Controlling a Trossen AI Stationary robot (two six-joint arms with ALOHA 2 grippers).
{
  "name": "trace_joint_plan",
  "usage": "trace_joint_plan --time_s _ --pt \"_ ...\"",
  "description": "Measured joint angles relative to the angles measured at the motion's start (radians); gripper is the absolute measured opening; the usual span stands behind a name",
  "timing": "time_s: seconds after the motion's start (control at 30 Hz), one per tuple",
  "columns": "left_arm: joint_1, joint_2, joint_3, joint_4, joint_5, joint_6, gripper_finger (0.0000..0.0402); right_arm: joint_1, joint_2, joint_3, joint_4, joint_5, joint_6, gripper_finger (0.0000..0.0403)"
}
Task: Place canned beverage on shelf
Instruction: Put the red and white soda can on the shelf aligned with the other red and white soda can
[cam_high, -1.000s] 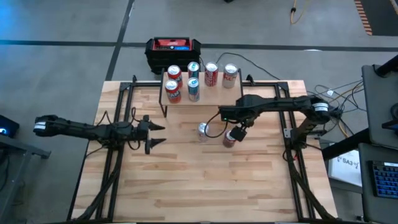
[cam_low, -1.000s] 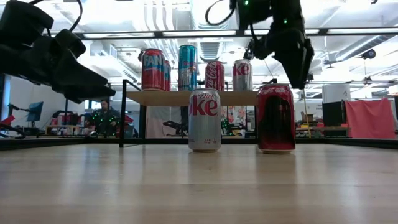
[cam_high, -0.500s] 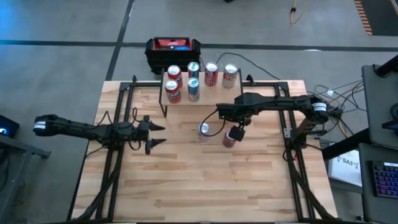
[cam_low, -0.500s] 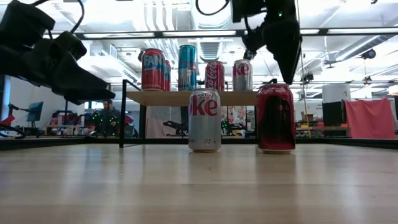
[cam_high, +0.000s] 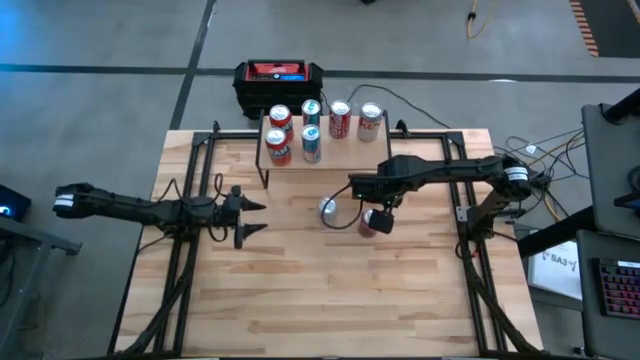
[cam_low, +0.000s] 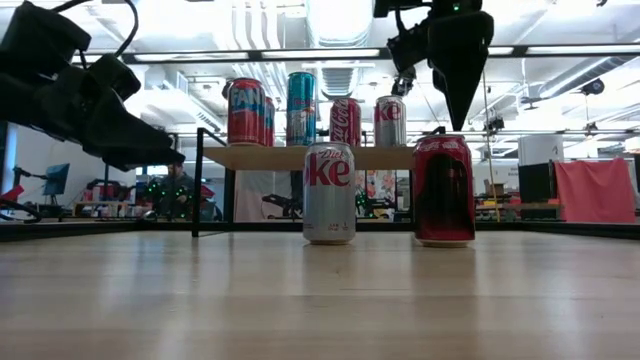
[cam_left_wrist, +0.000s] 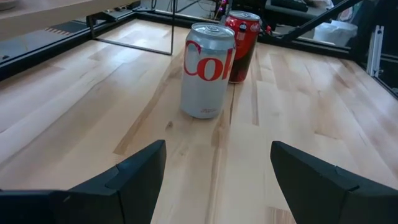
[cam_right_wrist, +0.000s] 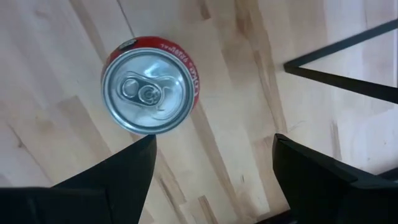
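A red cola can (cam_low: 444, 190) and a silver cola can (cam_low: 329, 192) stand upright on the table in front of the shelf. The shelf (cam_high: 350, 152) has a light wooden top on black legs and holds several cans. My right gripper (cam_low: 453, 118) is open and points down just above the red can (cam_right_wrist: 149, 84), touching nothing. In the high view my right gripper (cam_high: 379, 217) covers part of that can. My left gripper (cam_high: 258, 217) is open and empty over the table's left half, pointing toward the silver can (cam_left_wrist: 207, 70).
A black-and-red box (cam_high: 279, 75) sits beyond the table's far edge, behind the shelf. Black metal frames (cam_high: 190, 180) run along both sides of the table. Bare wood lies on the near half of the table (cam_high: 320, 300).
My right gripper has shifted a little toward the table's left, from beside the red can's top to over it. It has also tipped to point more straight down. Both cans have stayed where they were.
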Motion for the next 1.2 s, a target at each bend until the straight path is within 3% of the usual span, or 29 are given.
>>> trace_joint_plan --time_s 0.23,0.9,1.2 --pt "0.0 -0.067 -0.005 0.001 0.0 0.0 0.0275 0.0 0.0 0.0 0.011 0.001 0.001 0.0299" --pt "0.0 -0.404 -0.007 0.0 0.0 0.0 0.0275 0.0 0.001 -0.007 0.09 0.001 -0.005 0.0299" --pt "0.0 -0.413 0.016 0.001 0.0 0.0 0.0275 0.0 0.001 -0.013 0.143 -0.002 0.031 0.0299"
